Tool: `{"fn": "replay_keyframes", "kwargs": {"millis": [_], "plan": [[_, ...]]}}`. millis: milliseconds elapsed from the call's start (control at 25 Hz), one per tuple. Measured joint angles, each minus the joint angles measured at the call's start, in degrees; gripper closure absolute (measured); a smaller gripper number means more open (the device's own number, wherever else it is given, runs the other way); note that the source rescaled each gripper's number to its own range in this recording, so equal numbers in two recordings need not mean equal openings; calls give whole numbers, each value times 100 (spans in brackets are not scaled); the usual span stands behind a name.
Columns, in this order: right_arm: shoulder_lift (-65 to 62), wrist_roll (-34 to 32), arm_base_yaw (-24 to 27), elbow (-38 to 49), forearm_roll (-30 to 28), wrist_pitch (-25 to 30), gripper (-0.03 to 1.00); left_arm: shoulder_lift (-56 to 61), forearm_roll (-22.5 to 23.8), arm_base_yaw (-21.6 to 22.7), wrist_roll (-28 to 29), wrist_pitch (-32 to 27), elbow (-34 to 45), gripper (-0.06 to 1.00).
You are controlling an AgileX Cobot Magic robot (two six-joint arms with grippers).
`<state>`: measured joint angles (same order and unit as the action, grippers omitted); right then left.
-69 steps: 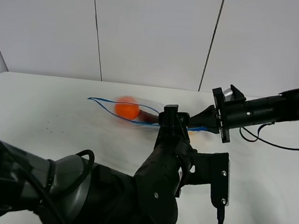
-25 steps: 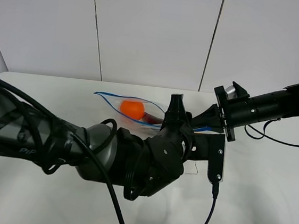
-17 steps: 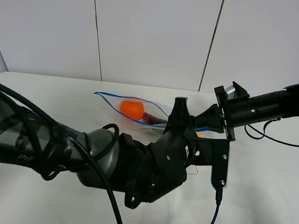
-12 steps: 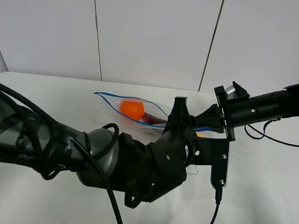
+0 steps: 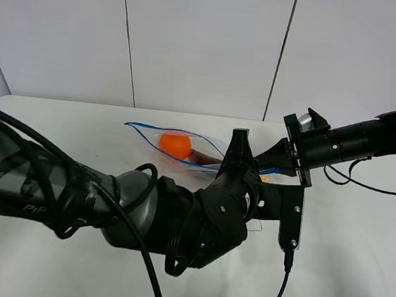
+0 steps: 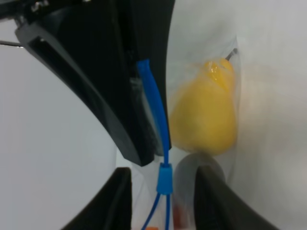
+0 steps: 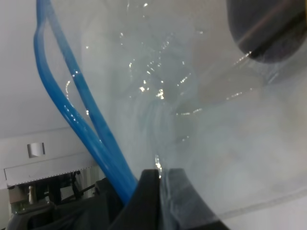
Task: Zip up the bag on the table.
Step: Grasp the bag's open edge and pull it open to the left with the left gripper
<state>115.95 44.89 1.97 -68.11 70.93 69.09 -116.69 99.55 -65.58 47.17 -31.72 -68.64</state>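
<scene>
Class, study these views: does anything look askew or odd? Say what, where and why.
The bag looks odd: the right gripper pinches its right end, and the blue zip strip splits into two lines toward the left end, so the mouth gapes open.

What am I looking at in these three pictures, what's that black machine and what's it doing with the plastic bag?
It is a robot with two jointed arms, each ending in a pincer gripper. The wide picture is from a camera mounted high; the other two come from cameras on the wrists. On the white table lies a clear zip bag with an orange item and a yellow item inside. The right gripper is shut on the bag's end. The left gripper has its jaws apart on either side of the blue zip strip.
</scene>
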Motion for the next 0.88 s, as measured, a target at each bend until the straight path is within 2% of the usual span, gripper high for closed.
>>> {"fn": "replay_keyframes", "kwargs": {"millis": [680, 880], "plan": [[0, 0, 0, 0, 0, 0, 97, 0, 0, 0, -2, 83, 0, 65], [0, 0, 0, 0, 0, 0, 97, 0, 0, 0, -2, 83, 0, 68]]}}
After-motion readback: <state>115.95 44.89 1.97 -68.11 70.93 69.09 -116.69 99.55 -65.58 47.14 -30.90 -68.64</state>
